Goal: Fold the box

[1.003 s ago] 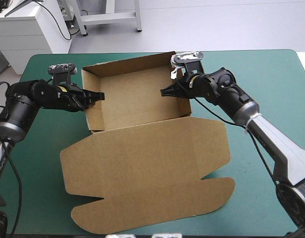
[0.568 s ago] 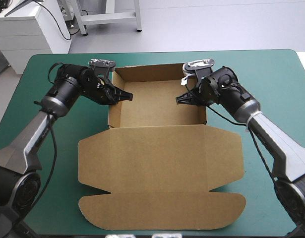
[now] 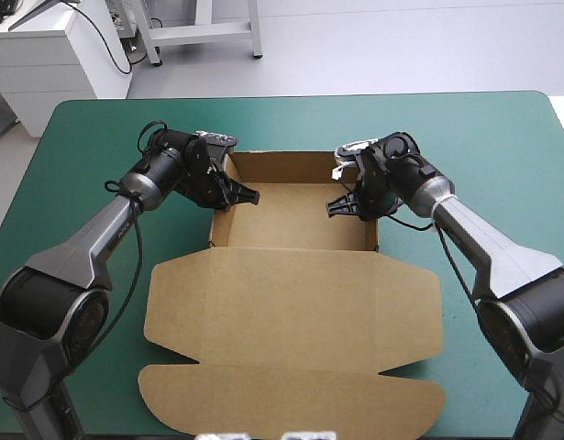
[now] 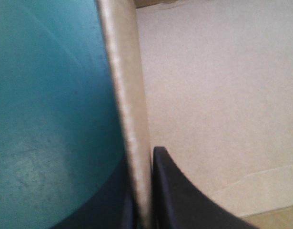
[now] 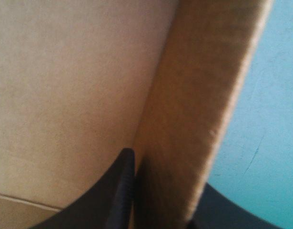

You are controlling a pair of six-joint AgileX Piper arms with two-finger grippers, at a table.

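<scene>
At the middle of the table (image 3: 502,137) sits the box (image 3: 295,284), an open tray toward the far edge, its lid flat toward the near one: matte brown board with rounded flaps. My left gripper (image 3: 252,194) pinches the left wall and my right gripper (image 3: 334,209) is opening around the right. An uneven pull could, I judge, buckle or untuck a thin wall.
</scene>
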